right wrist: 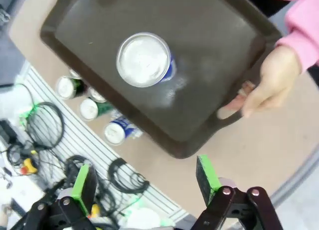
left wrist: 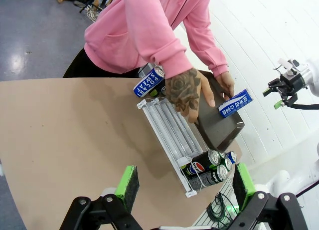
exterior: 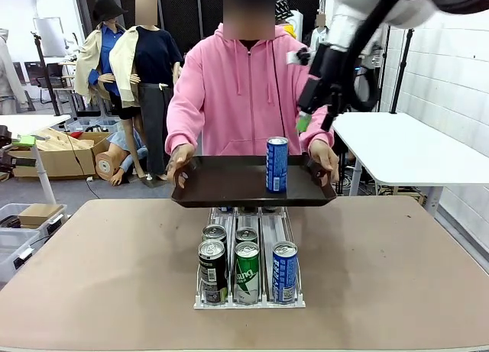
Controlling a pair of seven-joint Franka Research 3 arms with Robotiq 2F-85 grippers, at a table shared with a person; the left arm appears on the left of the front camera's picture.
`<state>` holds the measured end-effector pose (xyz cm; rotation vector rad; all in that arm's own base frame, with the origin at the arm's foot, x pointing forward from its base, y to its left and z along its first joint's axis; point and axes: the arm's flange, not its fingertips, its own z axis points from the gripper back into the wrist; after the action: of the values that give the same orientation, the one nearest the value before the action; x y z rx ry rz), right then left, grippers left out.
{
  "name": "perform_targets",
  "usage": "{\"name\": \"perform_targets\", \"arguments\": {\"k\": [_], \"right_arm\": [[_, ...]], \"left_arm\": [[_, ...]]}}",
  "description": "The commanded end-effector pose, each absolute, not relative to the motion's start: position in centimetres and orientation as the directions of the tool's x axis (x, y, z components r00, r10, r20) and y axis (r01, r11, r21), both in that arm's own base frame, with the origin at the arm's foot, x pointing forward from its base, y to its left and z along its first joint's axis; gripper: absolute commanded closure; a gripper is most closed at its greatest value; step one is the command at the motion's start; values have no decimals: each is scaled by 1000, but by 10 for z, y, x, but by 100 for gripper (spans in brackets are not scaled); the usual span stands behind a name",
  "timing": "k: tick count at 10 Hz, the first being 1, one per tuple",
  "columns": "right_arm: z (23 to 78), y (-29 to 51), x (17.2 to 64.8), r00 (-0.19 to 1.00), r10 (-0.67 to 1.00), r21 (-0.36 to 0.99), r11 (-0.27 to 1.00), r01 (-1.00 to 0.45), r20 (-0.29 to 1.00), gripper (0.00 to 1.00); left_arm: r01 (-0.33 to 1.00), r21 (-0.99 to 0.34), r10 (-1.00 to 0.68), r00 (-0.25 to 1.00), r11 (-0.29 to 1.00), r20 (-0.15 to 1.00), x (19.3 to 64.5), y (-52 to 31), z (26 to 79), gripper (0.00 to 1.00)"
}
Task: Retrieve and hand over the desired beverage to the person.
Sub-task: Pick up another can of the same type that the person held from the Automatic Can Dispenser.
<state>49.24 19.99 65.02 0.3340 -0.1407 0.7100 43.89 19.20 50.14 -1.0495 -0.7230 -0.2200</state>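
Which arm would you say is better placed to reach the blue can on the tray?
Right, probably: the right gripper, open, hangs over the tray and blue can; the left gripper, open, sits farther off.

We found the person point(exterior: 244, 85) standing behind the table's point(exterior: 99, 276) far edge, holding a tray point(exterior: 221, 180) above it, one hand point(exterior: 180, 159) at its left end and the other hand point(exterior: 325, 155) at its right. A single can point(exterior: 276, 164) stood upright on the tray, right of centre. A rack point(exterior: 272, 224) lay at mid-table, its far end under the tray. Three cans point(exterior: 247, 272) stood abreast at its near end, with two more cans point(exterior: 215, 234) directly behind them in the left and middle lanes. The right gripper point(exterior: 316, 124) hung above the tray's right end.
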Motion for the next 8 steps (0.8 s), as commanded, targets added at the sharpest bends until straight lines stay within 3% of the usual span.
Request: {"name": "perform_targets", "arguments": {"k": [1, 5, 8], "right_arm": [[635, 143, 460, 797, 461, 400, 695, -598, 391, 0], [592, 41, 438, 822, 219, 635, 542, -550, 525, 0], [546, -28, 420, 794, 42, 724, 382, -574, 607, 0]], "left_arm": [[492, -717, 174, 752, 494, 636, 438, 192, 504, 0], [492, -717, 174, 752, 494, 636, 438, 192, 504, 0], [492, -717, 174, 752, 494, 636, 438, 192, 504, 0]]}}
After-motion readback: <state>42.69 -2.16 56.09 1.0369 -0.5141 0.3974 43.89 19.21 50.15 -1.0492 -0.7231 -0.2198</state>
